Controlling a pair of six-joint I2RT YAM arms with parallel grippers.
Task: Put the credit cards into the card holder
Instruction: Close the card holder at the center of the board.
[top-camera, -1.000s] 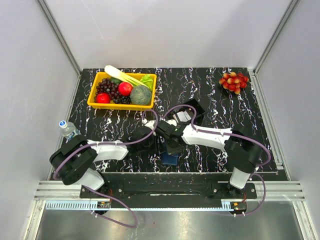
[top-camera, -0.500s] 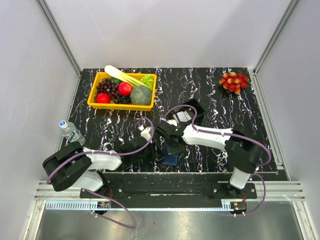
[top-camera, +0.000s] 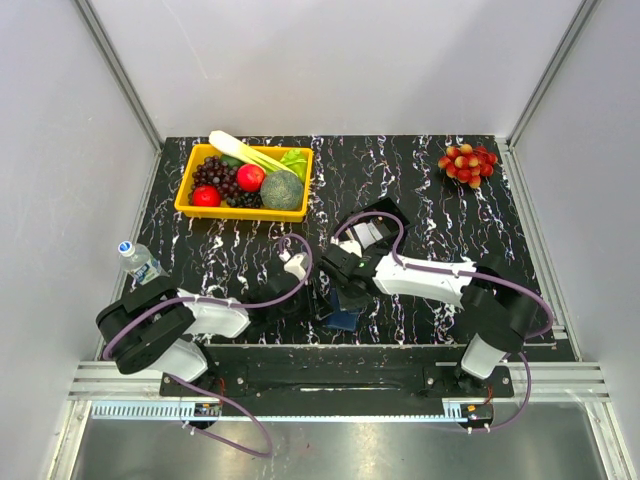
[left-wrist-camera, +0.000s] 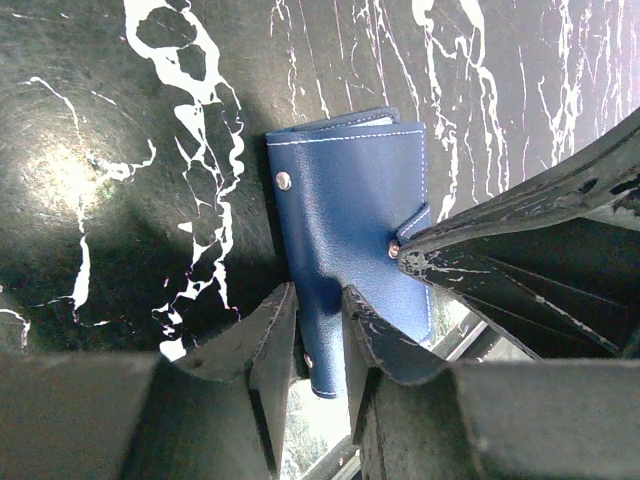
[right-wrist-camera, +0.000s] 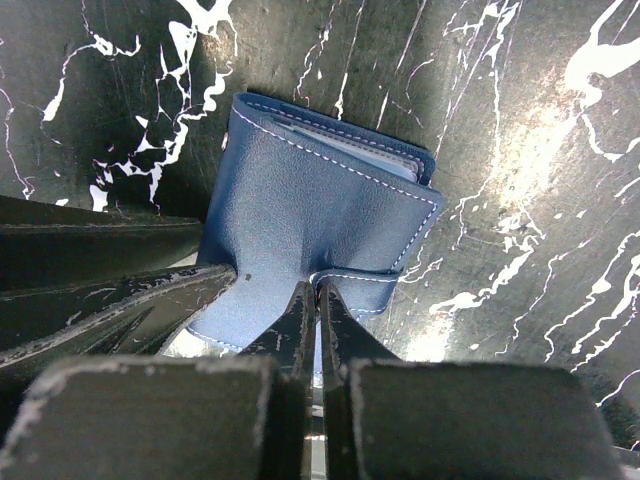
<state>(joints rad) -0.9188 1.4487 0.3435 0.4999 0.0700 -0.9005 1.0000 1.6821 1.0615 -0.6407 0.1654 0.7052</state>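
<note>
Jaws: left gripper (left-wrist-camera: 320, 345) pinches the dark-blue stitched folding card holder (left-wrist-camera: 350, 200) by one edge; right gripper (right-wrist-camera: 315, 300) is pressed together at its snap tab (right-wrist-camera: 365, 275)
Holder sits at the black marbled table (left-wrist-camera: 100, 150) near edge; best the left holds firm while the right lifts the tab slowly

1 card holder (left-wrist-camera: 350, 220), 1 yellow veg tray (top-camera: 240, 214), 1 blk tray (top-camera: 397, 212), 1 water btl (top-camera: 137, 260), 1 grape bunch (top-camera: 467, 165)

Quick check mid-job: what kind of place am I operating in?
Most likely a lab test cell: white panels on an aluminium frame enclose a marbled black table, with staged props like a fruit tray and grapes.
</note>
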